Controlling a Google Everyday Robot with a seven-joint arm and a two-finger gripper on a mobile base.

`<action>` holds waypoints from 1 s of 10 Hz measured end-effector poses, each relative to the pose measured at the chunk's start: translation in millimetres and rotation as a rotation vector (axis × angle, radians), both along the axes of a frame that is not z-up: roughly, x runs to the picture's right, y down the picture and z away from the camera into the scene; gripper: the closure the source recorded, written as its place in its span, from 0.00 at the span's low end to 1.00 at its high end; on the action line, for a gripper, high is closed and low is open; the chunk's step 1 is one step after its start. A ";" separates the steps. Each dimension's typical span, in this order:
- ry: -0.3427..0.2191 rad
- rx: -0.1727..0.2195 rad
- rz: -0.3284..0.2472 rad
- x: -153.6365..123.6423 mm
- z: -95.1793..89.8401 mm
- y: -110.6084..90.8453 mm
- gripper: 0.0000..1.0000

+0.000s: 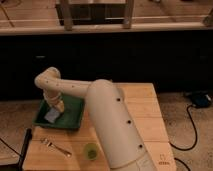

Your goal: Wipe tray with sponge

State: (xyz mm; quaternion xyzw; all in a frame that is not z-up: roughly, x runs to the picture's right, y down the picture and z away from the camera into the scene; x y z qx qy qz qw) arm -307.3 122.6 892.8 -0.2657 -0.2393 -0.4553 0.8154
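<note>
The dark green tray (73,119) lies on the left part of the wooden table. A small pale blue-white sponge (52,116) rests inside the tray toward its left side. My gripper (58,106) points down from the white arm into the tray and sits right over the sponge's upper right edge. The broad white arm (115,130) crosses the tray's back edge and hides it.
A small green cup (90,150) stands near the table's front edge. A metal fork (56,147) lies on the wood at the front left. A dark cabinet front (125,60) runs behind the table. A black cable (192,125) trails on the floor at right.
</note>
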 end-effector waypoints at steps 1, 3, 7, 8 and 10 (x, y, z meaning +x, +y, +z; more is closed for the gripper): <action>0.005 0.006 0.006 9.3 -4.0 1.5 0.99; 0.023 0.018 0.014 46.8 -10.9 2.1 0.99; 0.068 0.044 0.042 91.0 2.6 -25.1 0.99; 0.070 0.048 0.045 89.9 8.1 -34.2 0.99; 0.059 0.045 0.034 72.5 17.9 -44.6 0.99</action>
